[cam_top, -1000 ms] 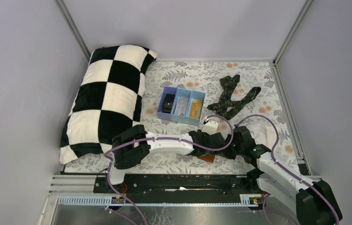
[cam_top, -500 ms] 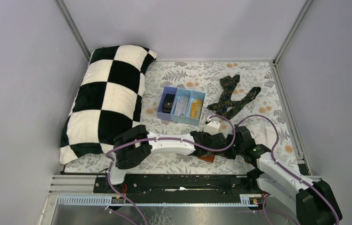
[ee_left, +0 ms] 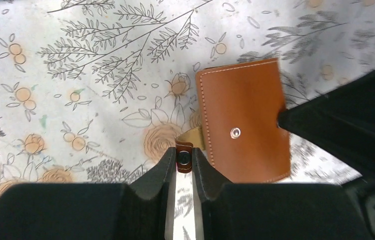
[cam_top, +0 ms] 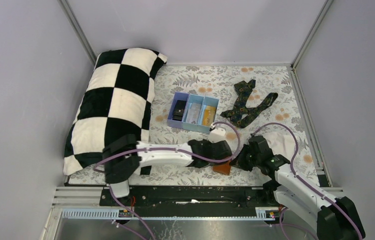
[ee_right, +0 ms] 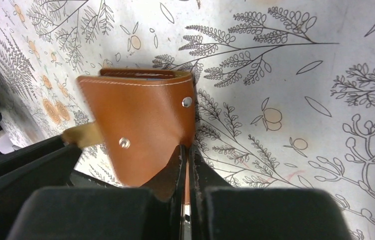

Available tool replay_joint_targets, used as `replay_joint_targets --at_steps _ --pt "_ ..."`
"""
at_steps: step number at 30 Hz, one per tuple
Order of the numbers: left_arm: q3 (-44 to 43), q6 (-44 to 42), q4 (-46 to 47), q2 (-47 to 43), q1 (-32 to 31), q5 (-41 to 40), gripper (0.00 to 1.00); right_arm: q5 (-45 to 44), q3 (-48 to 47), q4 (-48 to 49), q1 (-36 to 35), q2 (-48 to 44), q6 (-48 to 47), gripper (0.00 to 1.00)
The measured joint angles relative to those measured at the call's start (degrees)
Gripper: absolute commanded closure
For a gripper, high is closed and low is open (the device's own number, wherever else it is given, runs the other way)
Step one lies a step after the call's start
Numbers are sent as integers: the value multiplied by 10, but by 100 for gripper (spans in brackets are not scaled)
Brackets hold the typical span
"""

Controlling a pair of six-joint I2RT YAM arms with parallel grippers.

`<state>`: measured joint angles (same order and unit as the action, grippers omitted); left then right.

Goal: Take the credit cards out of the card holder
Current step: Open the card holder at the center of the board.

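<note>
As left fingers (ee_left: 159, 172) pinch one card holder (ee_left: 245, 107), right fingers (ee_right: 168, 181) likewise

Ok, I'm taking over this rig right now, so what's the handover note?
Left gripper: shut on the snap strap of the small brown leather card holder.
Right gripper: shut on the holder's edge.
Holder is folded shut, strap unsnapped, at the floral cloth's near edge.
Light blue three-compartment tray holds a black item, a pale one and a gold-orange one, likely cards.
Left: open the holder, pull out any cards inside.

top: overhead fr behind | wrists: close, down, share card holder (ee_left: 243, 122)
</note>
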<state>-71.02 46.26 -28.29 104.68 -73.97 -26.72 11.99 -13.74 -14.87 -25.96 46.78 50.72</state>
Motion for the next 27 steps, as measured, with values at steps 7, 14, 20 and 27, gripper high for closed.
replay_joint_targets --at_steps 7,14,20,27 --pt "36 -4 11 -137 10 30 100 -22 -36 -67 -2 -13 -20 57" --pt "53 -3 24 -167 22 71 100 -35 -103 -123 -2 -31 -37 59" --pt "115 14 31 -187 36 97 100 -22 -132 -110 -2 -30 -34 64" --pt "183 33 34 -309 89 120 100 11 -124 -61 -9 8 -12 67"
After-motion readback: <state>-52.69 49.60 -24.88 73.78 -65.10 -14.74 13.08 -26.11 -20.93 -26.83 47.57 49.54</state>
